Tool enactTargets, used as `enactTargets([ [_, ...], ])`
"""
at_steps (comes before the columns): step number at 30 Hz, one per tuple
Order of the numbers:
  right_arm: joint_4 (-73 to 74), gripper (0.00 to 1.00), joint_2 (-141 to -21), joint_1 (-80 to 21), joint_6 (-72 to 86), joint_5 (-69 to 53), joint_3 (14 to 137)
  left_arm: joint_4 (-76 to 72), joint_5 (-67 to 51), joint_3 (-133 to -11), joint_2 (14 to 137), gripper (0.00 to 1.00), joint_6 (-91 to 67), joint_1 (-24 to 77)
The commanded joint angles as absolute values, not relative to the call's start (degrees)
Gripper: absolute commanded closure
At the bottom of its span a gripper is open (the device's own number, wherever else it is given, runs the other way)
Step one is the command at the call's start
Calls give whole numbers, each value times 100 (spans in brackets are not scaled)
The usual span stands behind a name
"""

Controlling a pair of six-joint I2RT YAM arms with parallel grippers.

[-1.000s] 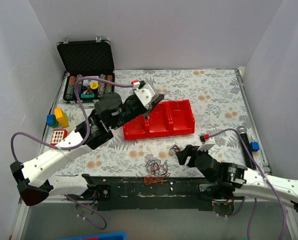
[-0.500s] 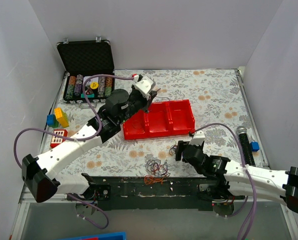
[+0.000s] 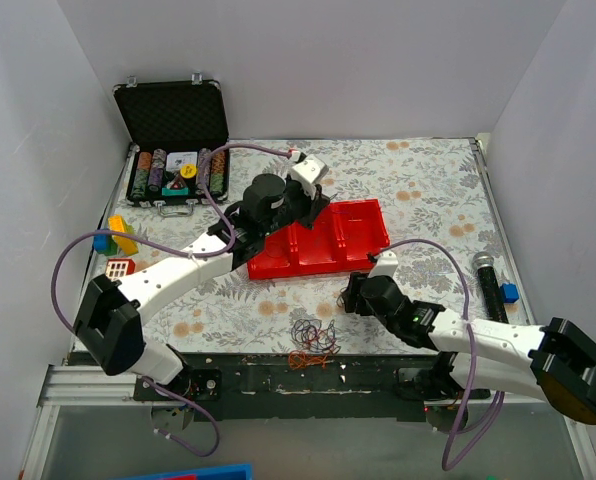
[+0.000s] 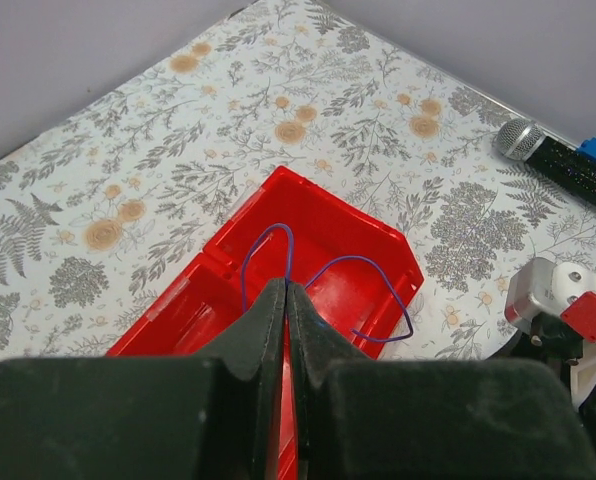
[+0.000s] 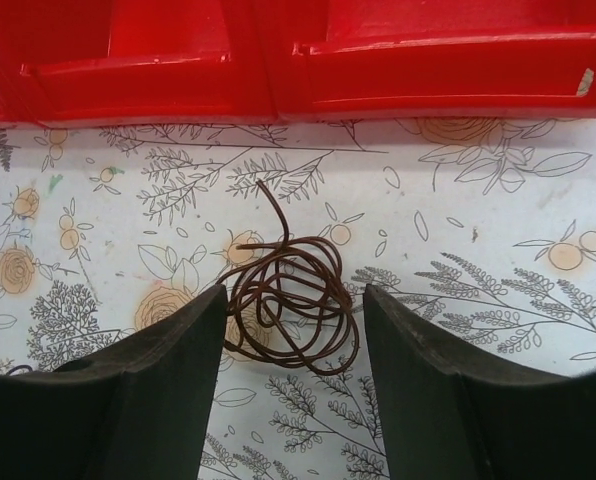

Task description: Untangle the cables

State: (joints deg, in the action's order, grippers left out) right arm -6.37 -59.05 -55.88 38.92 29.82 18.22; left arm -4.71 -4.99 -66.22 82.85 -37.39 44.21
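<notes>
A small bunch of thin dark and red cables [image 3: 313, 333], with an orange strand [image 3: 303, 358], lies at the table's near edge. My left gripper [image 3: 320, 202] [image 4: 286, 286] is shut on one thin purple wire [image 4: 378, 262] and holds it over the red tray [image 3: 363, 245] [image 4: 343, 225], where the wire loops down. My right gripper [image 3: 350, 297] [image 5: 293, 292] is open, low over the table in front of the tray [image 5: 278, 60]. A coiled brown wire [image 5: 290, 308] lies between its fingers [image 5: 168, 370], untouched.
An open black case [image 3: 173, 115] of poker chips stands at the back left. Coloured blocks [image 3: 118, 235] and a red-and-white block [image 3: 118, 270] lie at the left edge. A microphone [image 3: 488, 285] [image 4: 553, 155] and a blue piece [image 3: 509, 292] lie at the right.
My left gripper has moved down, over the red tray. My right gripper has moved left and forward to the brown coil in front of the tray.
</notes>
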Motion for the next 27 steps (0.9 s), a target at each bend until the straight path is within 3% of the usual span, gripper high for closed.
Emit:
enactTargets([
  [1,-1107,39,-6003,-5546,3841,2707,1837,-589,-536,-6584,8297,100,-4033,4368],
  [7,-1266,65,-5836,-5476,3850,2505,1574,-887,-229,-5968,8332,100,-4324,4210],
  [10,-1099,85,-5731,-5476,3902,2479,1556,-984,-132,-5819,8446,100,-4281,4149],
  [13,-827,95,-5433,-5476,3946,2522,1573,-1203,-79,-5713,8569,100,-4184,4131],
  [20,-36,99,-4273,-5292,3639,2900,2003,-1126,700,-5844,9043,100,-3701,4174],
  [27,387,99,-4666,-4317,2936,2480,3119,-1143,1591,-6064,9553,100,-2901,4280],
])
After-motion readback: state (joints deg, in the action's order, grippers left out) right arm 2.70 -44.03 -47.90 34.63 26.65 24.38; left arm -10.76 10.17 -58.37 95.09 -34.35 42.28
